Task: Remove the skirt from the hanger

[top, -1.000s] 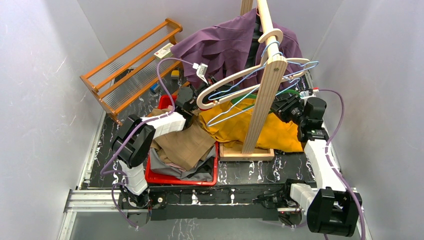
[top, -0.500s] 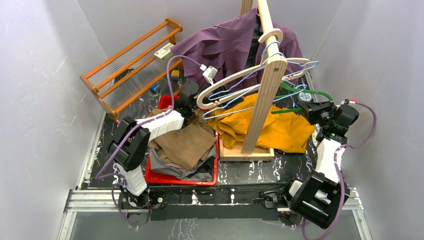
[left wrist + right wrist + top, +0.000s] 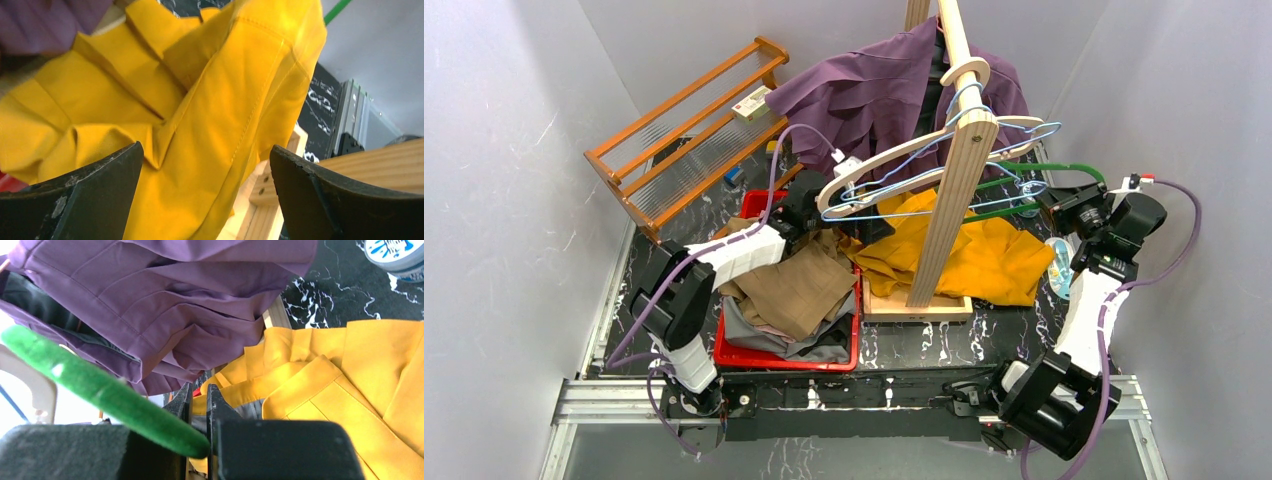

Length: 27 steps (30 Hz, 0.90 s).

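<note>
The likeliest trouble was a tangle: seen from above, the green hanger (image 3: 1064,168) crossed the pale wire hangers (image 3: 894,185) hooked on the wooden stand (image 3: 949,200), so a pull away from the stand might have dragged them along, or tugged at the purple garment (image 3: 864,85) hanging behind. The right gripper (image 3: 198,410) was nearly closed on the hanger's fuzzy green bar and seemed to pinch it close to one end. With so little of the bar caught, the hanger could have swung or slipped out. The yellow skirt (image 3: 969,255) lay heaped on the table against the foot of the stand, between the red bin (image 3: 754,355) and the right arm. Part of it still hung on the green hanger's left end, though whether a fold near the wire hangers was caught could not be told. The left gripper (image 3: 204,150) hung spread wide and empty just over the skirt's folds, so a careless sweep of that arm might have snagged the cloth and hauled it off the heap. The left arm reached forward and rightward across the bin, its wrist aimed at the stand. The right arm rose steeply from its base at the right edge, elbow high, with the forearm angled slightly away from the stand and the gripper facing left at hanger height.
</note>
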Each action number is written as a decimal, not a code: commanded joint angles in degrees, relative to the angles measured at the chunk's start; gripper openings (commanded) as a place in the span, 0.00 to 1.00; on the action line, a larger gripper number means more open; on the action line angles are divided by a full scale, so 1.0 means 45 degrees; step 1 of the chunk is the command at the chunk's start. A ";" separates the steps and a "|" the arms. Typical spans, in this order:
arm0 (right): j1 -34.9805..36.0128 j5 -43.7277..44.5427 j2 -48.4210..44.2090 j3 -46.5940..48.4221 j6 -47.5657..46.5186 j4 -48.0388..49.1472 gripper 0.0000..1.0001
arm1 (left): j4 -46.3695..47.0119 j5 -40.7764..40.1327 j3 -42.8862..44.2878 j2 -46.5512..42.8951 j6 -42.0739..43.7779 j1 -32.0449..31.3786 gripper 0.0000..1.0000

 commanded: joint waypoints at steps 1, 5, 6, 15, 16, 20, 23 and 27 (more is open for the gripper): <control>-0.0122 -0.0021 -0.0295 0.1045 -0.0021 -0.0020 0.00 | 0.0233 0.0806 -0.0887 -0.0773 0.0276 0.0032 0.96; -0.0105 0.0057 -0.0344 0.1188 0.0501 0.0307 0.00 | -0.0167 0.0588 -0.0931 -0.0271 0.0157 -0.0200 0.88; -0.0102 0.0107 -0.0309 0.1247 0.0500 0.0267 0.00 | -0.0146 0.0527 -0.0959 -0.0086 0.0076 -0.0226 0.84; -0.0977 -0.1202 0.0525 0.0346 0.1717 0.4253 0.00 | -0.2901 -0.1752 -0.0191 -0.2135 0.0687 0.0188 0.00; -0.1002 -0.1247 0.0827 0.0331 0.1756 0.4827 0.00 | -0.2866 -0.1779 -0.0158 -0.2678 0.0535 0.0187 0.00; -0.0807 -0.2237 0.3225 0.1372 0.1270 0.7039 0.00 | -0.3256 -0.3217 -0.0439 -0.5272 -0.0426 0.0189 0.00; -0.0564 -0.2471 0.4009 0.1698 0.1236 0.8426 0.00 | -0.2479 -0.3086 -0.1882 -0.5973 -0.1122 0.0189 0.00; -0.0512 -0.3136 0.4924 0.2066 0.2394 1.1411 0.00 | -0.2102 -0.2741 -0.3389 -0.7017 -0.1528 0.0189 0.00</control>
